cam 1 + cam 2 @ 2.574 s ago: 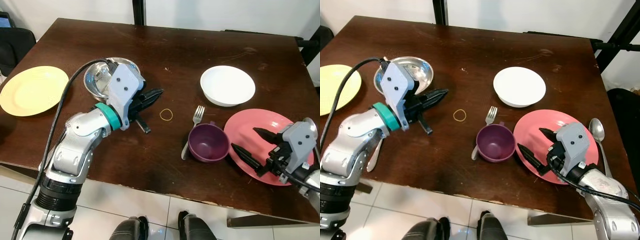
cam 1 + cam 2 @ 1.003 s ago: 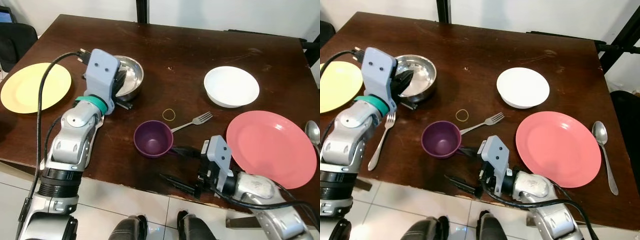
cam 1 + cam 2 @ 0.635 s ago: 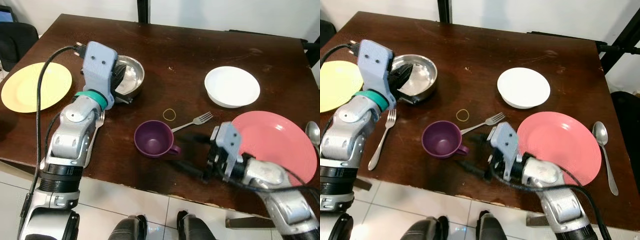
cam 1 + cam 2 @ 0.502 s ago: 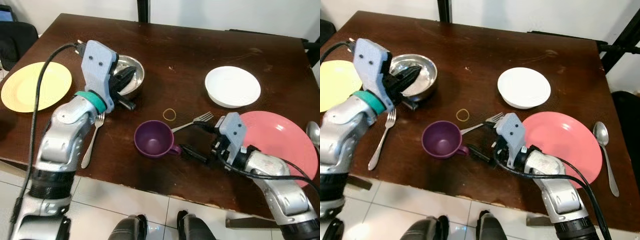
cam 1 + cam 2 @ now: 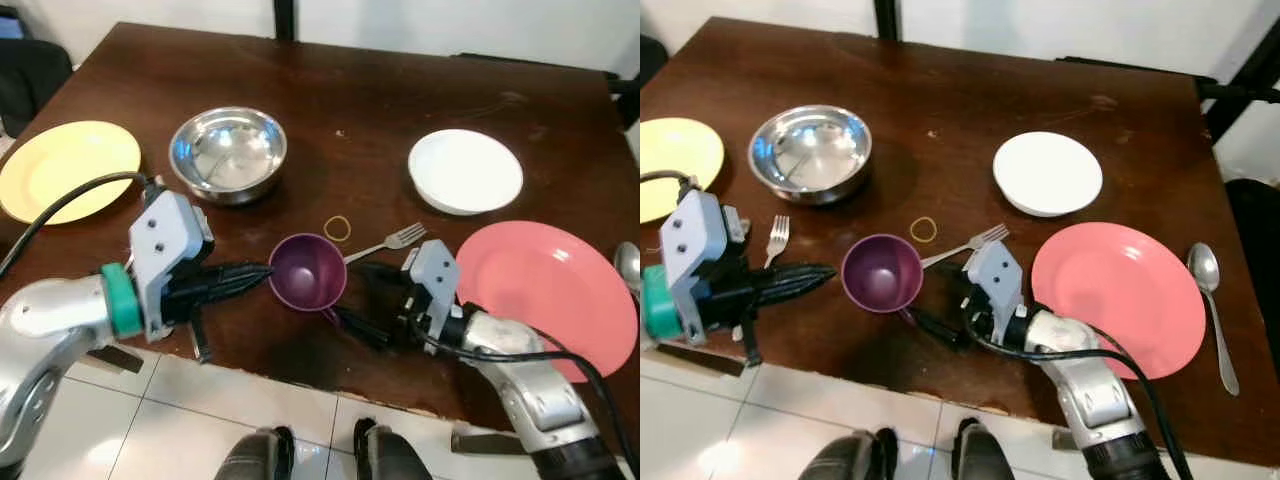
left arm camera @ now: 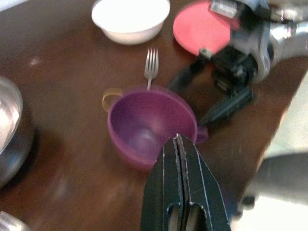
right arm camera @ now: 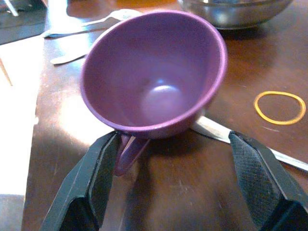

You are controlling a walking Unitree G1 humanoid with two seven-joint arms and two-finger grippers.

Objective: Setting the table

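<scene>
Beside purple cup (image 5: pixel 307 273): right tool (image 5: pixel 372 300) spread, left tool (image 5: pixel 262 274) closed.

Both head views looked steeply down at the purple cup (image 5: pixel 307 272) near the table's (image 5: pixel 400 90) front edge. The left wrist camera faced that cup closely from its left; the right wrist camera sat nearer still, facing its handle side.

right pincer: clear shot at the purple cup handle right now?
Probably yes. The right pincer is open, its fingers straddling the purple cup at the handle, with nothing between them. The fork lies under the cup's far side, and the shut left pincer points at the cup.
</scene>
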